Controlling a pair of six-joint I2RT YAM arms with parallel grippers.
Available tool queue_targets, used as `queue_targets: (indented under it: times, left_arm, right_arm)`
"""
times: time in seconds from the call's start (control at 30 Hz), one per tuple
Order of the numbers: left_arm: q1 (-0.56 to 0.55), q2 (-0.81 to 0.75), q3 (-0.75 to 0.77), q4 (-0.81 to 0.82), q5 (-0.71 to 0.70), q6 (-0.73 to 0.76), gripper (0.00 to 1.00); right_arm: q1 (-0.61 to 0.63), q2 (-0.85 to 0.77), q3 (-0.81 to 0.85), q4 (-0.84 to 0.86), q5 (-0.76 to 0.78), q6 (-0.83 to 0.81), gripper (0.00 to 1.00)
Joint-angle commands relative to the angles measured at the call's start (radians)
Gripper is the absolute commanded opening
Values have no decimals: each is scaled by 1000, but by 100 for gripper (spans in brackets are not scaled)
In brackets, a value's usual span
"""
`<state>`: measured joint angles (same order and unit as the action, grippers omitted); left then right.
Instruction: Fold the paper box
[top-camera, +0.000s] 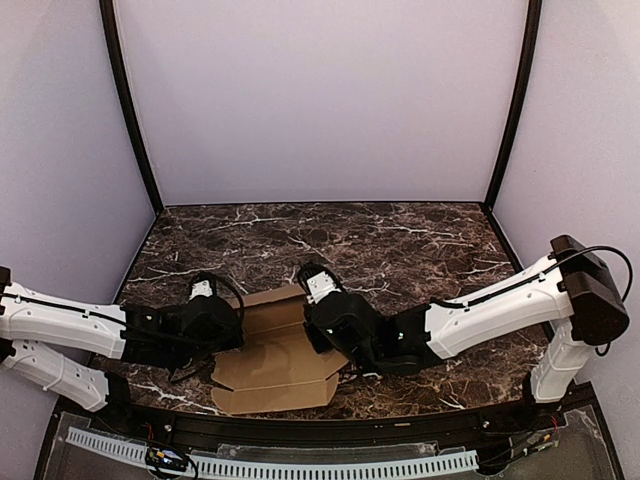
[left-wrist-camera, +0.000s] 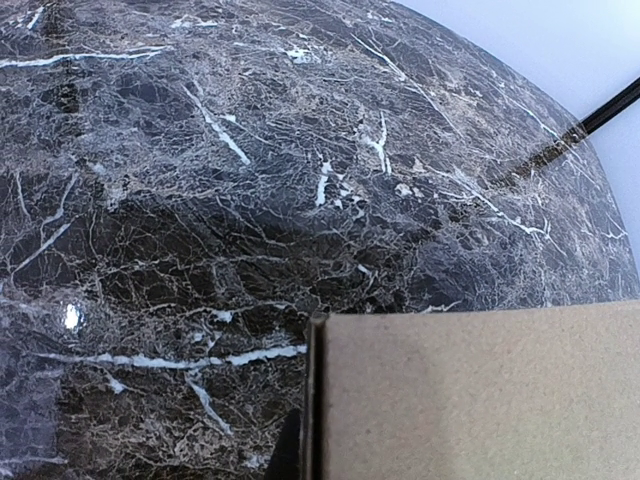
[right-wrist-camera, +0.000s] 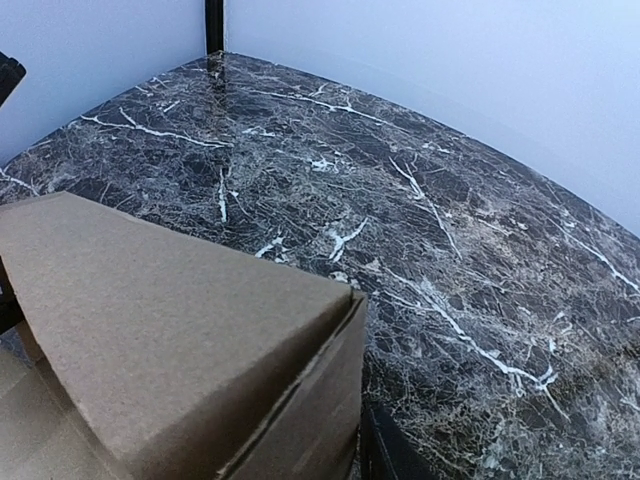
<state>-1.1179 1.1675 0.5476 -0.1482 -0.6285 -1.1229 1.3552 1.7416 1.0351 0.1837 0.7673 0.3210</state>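
progress: paper box (top-camera: 275, 370) partly folded, one panel raised, flaps unclosed | left jaws, right jaws: at box, grip state indiscernible

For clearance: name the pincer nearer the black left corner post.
Left. The left pincer sits in front of the post; the right pincer sits farther right, across the paper box.

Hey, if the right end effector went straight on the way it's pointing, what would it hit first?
The box: its raised panel sits right in front of the right end effector and fills the near part of the wrist view. Whether they already touch is unclear. The table lies beyond.
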Motion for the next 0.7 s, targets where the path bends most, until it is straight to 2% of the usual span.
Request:
queue_targets:
  times: [0.0, 0.23, 0.4, 0.67]
  left_arm:
    - [6, 29, 36, -136, -69, -121, 1]
    - [4, 71, 59, -170, -59, -168, 1]
    - [0, 88, 73, -174, -44, -192, 1]
    - [-8, 99, 83, -122, -4, -158, 1]
  right_arm:
    - [9, 10, 13, -42, 51, 31, 32]
    - [11, 23, 30, -55, 80, 33, 21]
    - [10, 36, 41, -57, 110, 28, 0]
    - [11, 75, 71, -62, 123, 13, 0]
